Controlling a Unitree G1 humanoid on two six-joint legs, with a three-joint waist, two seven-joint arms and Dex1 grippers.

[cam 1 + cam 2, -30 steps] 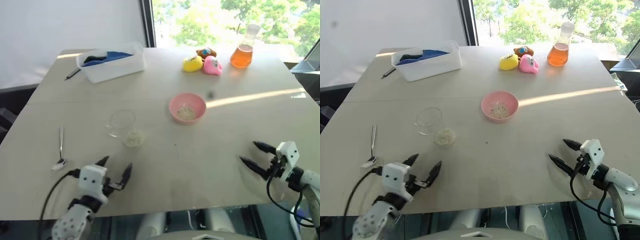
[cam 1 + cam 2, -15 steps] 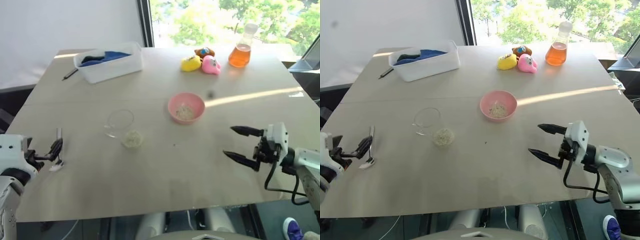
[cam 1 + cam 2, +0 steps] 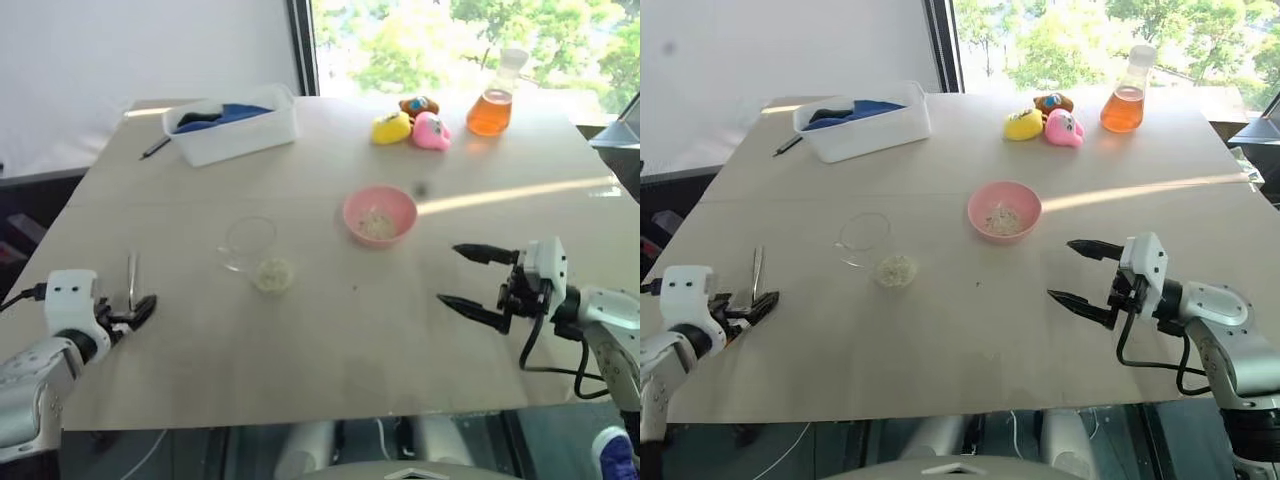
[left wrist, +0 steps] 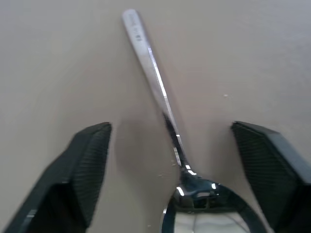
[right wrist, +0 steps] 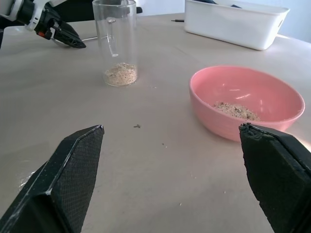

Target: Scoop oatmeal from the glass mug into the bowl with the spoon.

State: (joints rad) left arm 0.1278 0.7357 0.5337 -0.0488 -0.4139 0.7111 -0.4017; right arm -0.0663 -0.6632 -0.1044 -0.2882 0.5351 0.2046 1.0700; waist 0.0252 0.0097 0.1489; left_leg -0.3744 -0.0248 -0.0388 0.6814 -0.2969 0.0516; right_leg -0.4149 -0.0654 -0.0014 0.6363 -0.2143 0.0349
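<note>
The silver spoon [image 4: 154,80] lies flat near the table's left edge, also seen from above [image 3: 130,278]. My left gripper [image 4: 171,127] is open and low over it, with one finger [image 4: 85,167] on each side of the spoon's neck and head. The glass mug [image 3: 250,243] stands upright mid-table with oatmeal [image 5: 121,74] in its bottom. To its right sits the pink bowl [image 3: 379,214], holding a little oatmeal [image 5: 234,109]. My right gripper [image 3: 450,274] hovers open and empty on the bowl's near right, pointing toward the mug and bowl.
A white tub [image 3: 235,125] with blue cloth stands at the back left, a dark pen [image 3: 155,148] beside it. Small yellow and pink toys [image 3: 412,126] and a flask of orange liquid [image 3: 492,104] stand at the back right.
My left gripper swung from the table's front edge out to the left, onto the spoon, and its fingers are still open around it. My right gripper rose and moved in toward the bowl.
</note>
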